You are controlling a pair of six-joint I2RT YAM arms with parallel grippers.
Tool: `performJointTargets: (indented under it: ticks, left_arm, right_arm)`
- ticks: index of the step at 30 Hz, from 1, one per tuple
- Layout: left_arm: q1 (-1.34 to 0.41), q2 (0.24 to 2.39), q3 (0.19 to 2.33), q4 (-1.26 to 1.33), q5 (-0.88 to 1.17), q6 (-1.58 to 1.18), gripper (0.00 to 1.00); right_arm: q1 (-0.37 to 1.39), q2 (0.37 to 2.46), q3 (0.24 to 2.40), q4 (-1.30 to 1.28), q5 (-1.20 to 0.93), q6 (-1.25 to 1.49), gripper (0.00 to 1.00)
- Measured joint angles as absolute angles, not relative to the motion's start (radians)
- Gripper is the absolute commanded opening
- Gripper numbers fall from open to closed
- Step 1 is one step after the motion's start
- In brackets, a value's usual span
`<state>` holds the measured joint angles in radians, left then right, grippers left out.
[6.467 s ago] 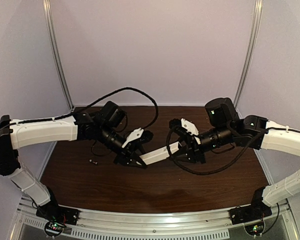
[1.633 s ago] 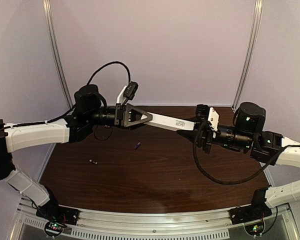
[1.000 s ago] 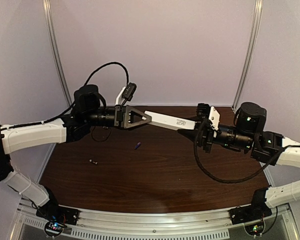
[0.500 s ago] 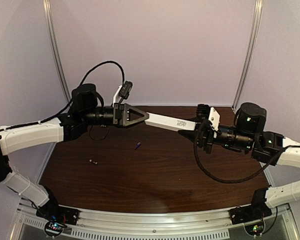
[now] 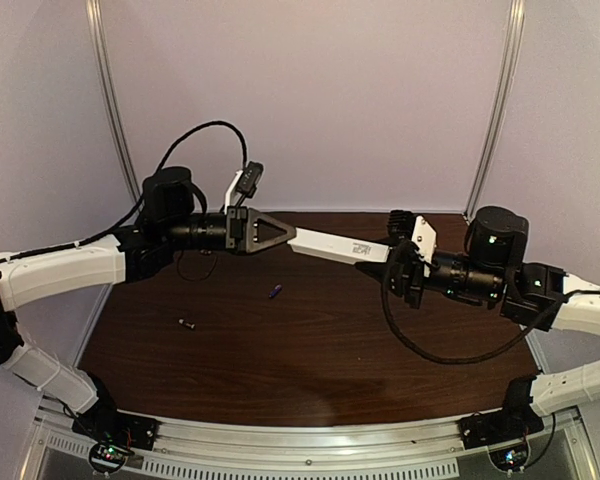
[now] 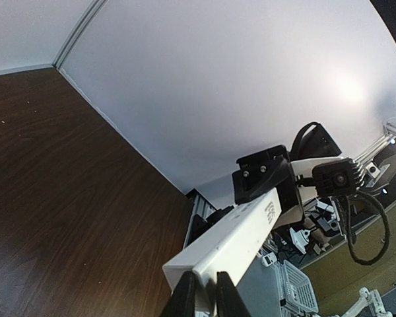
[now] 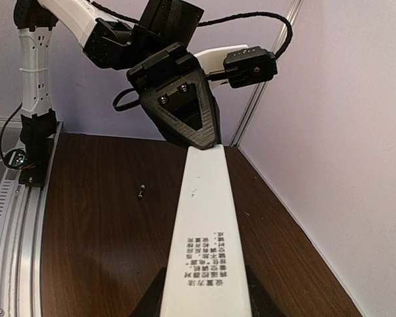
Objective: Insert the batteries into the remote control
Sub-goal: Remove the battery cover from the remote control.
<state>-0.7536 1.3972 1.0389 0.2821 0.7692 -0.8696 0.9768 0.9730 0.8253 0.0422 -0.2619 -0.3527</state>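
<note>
aloft, right gripper (image 5: 372, 259) clamps the remote control (image 5: 328, 243); whether left gripper (image 5: 288, 237) grips it is unclear.

The remote (image 5: 325, 243) hangs above the far half of the counter (image 5: 310, 360), running left to right. The right fingers (image 5: 372, 266) clamp its right end. The left fingers (image 5: 270, 232) meet its left end, but their grip is unclear. On the counter lie a purple battery (image 5: 274, 291) below the remote and a dark battery (image 5: 186, 323) further left and nearer, well apart.
</note>
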Motion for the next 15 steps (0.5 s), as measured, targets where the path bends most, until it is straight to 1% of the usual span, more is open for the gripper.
performJointTargets:
  ticks: [4, 7, 15]
  left_arm:
    - [-0.748, 1.397, 1.039, 0.283, 0.775, -0.873, 0.07]
    - [-0.745, 1.397, 1.039, 0.289, 0.778, -0.874, 0.0]
    - [-0.747, 1.386, 1.037, 0.333, 0.807, -0.889, 0.0]
  right_arm:
    - [0.977, 0.985, 0.826, 0.041, -0.246, -0.353, 0.0]
    - [0.976, 0.994, 0.828, 0.036, -0.235, -0.353, 0.0]
    - [0.976, 1.009, 0.828, 0.01, -0.219, -0.353, 0.0]
